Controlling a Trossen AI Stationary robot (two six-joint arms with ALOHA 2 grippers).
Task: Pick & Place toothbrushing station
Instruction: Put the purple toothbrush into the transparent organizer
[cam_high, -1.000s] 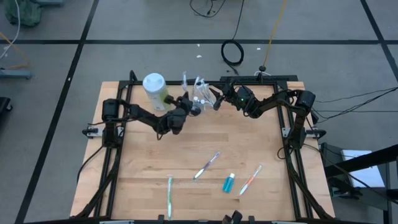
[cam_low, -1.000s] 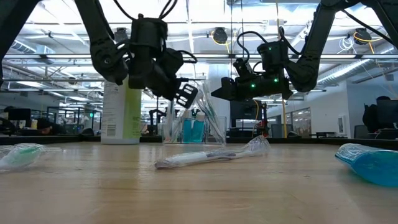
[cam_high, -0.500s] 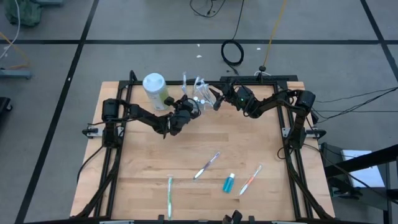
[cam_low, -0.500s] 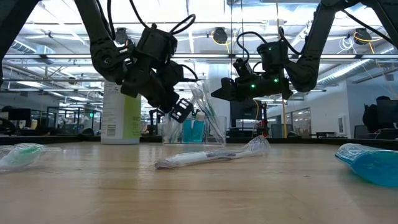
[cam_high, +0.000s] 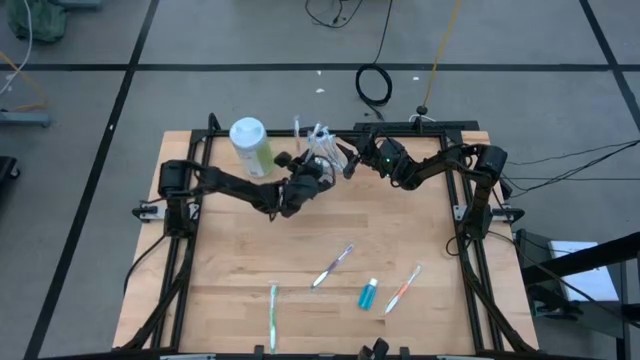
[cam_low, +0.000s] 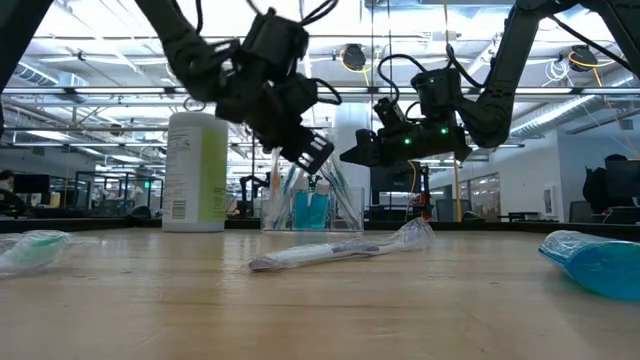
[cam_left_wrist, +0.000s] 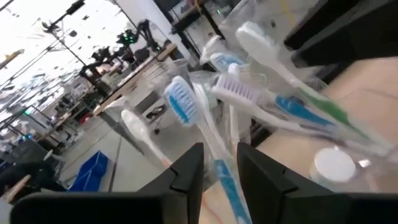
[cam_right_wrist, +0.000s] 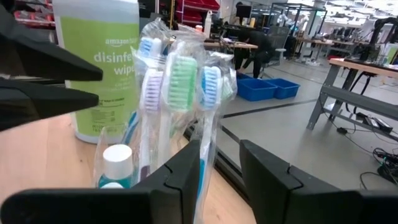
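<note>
At the far left of the table stands a tub of wipes with a white lid and a green label. Just to its right, near the far edge, stands the clear cup, holding several wrapped toothbrushes upright and a blue tube with a white cap.

The left gripper hangs right beside the cup; in the left wrist view its two fingers are a little apart, with one toothbrush handle showing between them, but I cannot tell if they touch it. The right gripper hangs on the other side of the cup, its fingers open around one wrapped toothbrush, not pressing it.

On the near part of the table lie a green toothbrush, a purple toothbrush, a blue tube and an orange toothbrush, well apart from the cup.
</note>
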